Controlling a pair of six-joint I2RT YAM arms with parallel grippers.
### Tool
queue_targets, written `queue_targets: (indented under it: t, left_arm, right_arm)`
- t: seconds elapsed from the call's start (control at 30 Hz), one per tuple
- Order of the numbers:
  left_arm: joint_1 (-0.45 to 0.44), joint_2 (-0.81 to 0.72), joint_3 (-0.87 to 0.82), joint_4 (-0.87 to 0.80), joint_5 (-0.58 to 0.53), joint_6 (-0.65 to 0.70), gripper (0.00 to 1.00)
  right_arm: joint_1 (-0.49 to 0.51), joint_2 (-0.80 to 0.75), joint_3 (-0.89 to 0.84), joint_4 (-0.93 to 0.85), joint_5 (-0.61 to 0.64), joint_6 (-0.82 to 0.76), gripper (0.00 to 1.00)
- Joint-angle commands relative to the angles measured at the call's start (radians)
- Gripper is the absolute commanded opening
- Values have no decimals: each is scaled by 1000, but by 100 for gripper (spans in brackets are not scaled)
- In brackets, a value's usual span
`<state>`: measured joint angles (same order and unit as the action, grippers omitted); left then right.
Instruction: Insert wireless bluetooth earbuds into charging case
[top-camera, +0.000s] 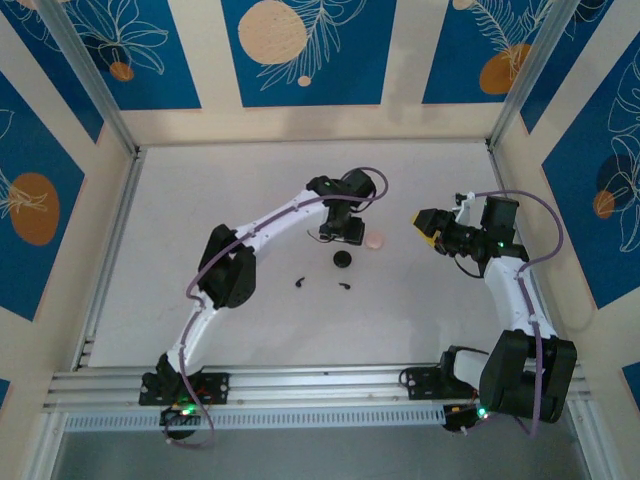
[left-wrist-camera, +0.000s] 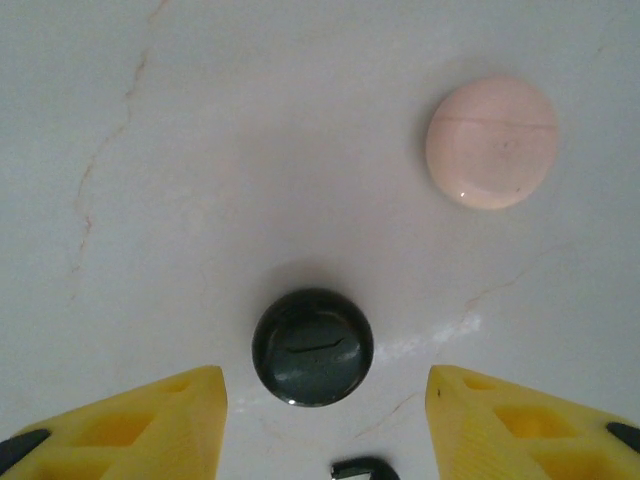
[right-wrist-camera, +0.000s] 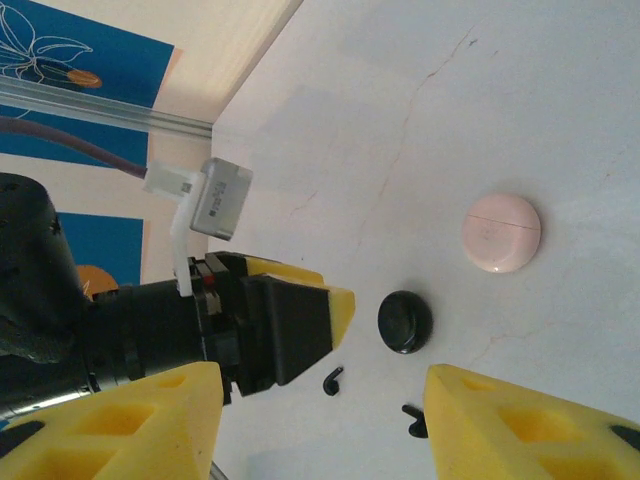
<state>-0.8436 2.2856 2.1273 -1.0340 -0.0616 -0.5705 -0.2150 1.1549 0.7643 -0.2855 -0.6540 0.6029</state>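
Just below centre in your top view, the two earbuds (top-camera: 300, 281) lie loose on the white table (top-camera: 200, 220), a little apart. Above them the black puck (left-wrist-camera: 312, 346) sits just ahead of your left gripper (left-wrist-camera: 322, 410), fingers spread and empty. The pink puck (left-wrist-camera: 491, 142) lies beyond, upper right. Your right gripper (right-wrist-camera: 325, 425) is spread too, holding nothing.

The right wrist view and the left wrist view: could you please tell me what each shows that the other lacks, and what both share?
Right wrist: the left gripper from outside, both earbuds on the table, a blue wall panel. Left wrist: that gripper's open fingers, the black disc between them untouched, a fine line across its top. Shared: the black disc, the pink disc, the table.
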Motion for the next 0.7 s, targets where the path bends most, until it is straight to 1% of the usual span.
queue_targets:
  t: [0.0, 0.1, 0.2, 0.33, 0.67]
  left_arm:
    - [-15, 36, 17, -71, -40, 28, 54]
    - [-22, 58, 22, -79, -45, 38, 56]
    - [-23, 95, 41, -93, -15, 48, 57]
    - [-32, 129, 61, -104, -36, 59, 58]
    - [-32, 168, 68, -95, -36, 71, 55]
  right_arm:
    - [13, -12, -8, -10, -5, -2, 56]
    - [15, -14, -5, -11, -5, -4, 56]
    - [16, -15, -8, -12, -3, -4, 56]
    - [17, -18, -10, -14, -5, -8, 56]
    - [20, -20, -7, -17, -5, -6, 56]
